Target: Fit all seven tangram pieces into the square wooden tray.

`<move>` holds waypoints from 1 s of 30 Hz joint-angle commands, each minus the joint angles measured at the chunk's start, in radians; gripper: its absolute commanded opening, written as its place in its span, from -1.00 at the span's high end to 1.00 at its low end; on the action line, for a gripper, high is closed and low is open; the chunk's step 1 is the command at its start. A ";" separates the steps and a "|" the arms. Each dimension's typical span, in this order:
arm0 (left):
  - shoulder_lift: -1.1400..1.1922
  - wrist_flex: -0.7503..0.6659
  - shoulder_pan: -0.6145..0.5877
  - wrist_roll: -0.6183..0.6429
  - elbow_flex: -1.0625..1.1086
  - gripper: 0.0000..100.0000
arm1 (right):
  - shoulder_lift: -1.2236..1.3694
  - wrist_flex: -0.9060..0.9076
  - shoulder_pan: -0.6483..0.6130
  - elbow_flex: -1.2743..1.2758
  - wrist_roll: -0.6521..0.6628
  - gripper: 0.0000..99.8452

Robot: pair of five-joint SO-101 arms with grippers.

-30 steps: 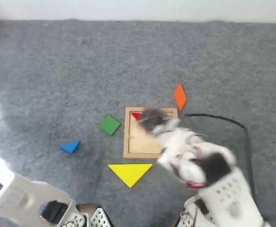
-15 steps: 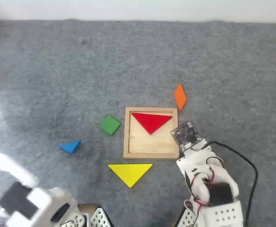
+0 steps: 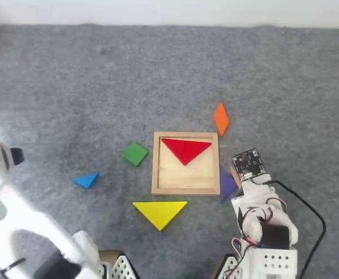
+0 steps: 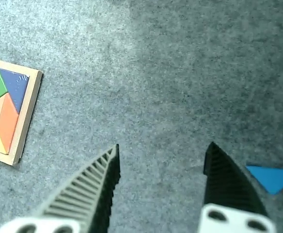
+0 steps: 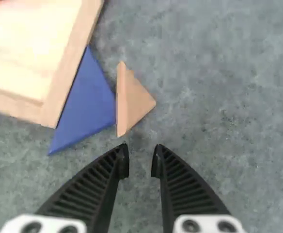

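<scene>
Our right arm [image 3: 262,226] sits just beside the tray's [image 3: 156,165] near right corner, our right gripper [image 5: 139,154] pointing down, jaws a narrow slit apart. Our left arm [image 3: 13,221] stands well apart from the tray's left side, our left gripper [image 4: 163,153] spread wide.

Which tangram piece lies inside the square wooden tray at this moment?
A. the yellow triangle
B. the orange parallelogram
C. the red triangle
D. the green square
C: the red triangle lies flat inside the square wooden tray, with its long edge against the tray's far rim.
</scene>
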 commanded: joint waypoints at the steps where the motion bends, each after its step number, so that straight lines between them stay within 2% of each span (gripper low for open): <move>1: -0.066 -0.002 0.032 0.015 0.041 0.45 | -0.018 0.021 0.019 0.015 0.011 0.80; 12: -0.230 -0.055 0.077 0.061 0.216 0.45 | -0.018 0.021 0.016 0.015 0.011 0.80; 30: -0.258 -0.055 0.078 0.037 0.228 0.45 | -0.018 0.021 0.016 0.015 0.011 0.80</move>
